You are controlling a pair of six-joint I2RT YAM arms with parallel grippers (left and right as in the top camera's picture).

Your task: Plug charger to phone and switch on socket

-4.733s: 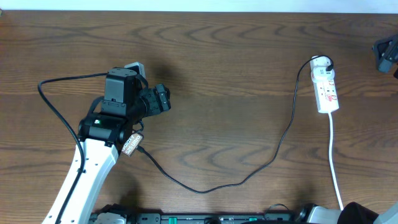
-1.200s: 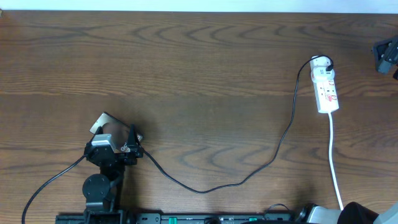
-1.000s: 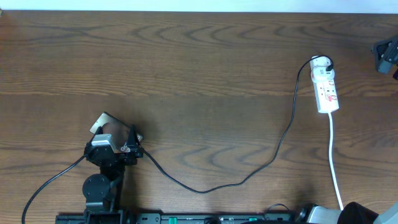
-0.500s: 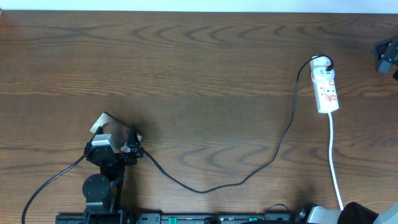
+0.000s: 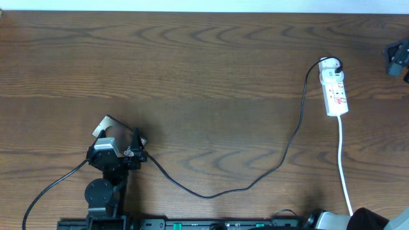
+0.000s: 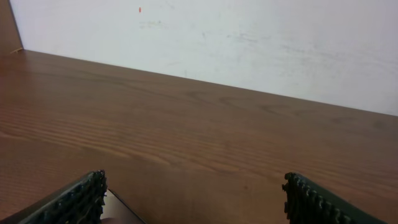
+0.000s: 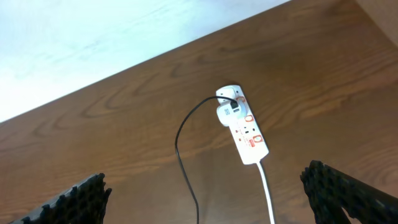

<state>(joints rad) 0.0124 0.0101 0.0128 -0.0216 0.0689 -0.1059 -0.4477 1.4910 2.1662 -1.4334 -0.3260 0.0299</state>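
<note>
L arm (image 5: 101, 188) pulled back off phone (image 5: 102, 125), counter's (image 5: 211, 76) front-left corner; left end effector (image 6: 193, 196) & right end effector (image 7: 208, 193) open, empty; charger (image 5: 211, 195) tip by phone, join hidden; socket (image 5: 335, 89) near right edge, switch prob. next.

The far left and middle of the table (image 5: 192, 57) lie bare, open to any approach. The charger (image 5: 206, 196) loops across the near side from the socket (image 5: 335, 92) by the right edge toward the phone (image 5: 102, 128). A white cord (image 5: 344, 166) bars the near right corner.
</note>
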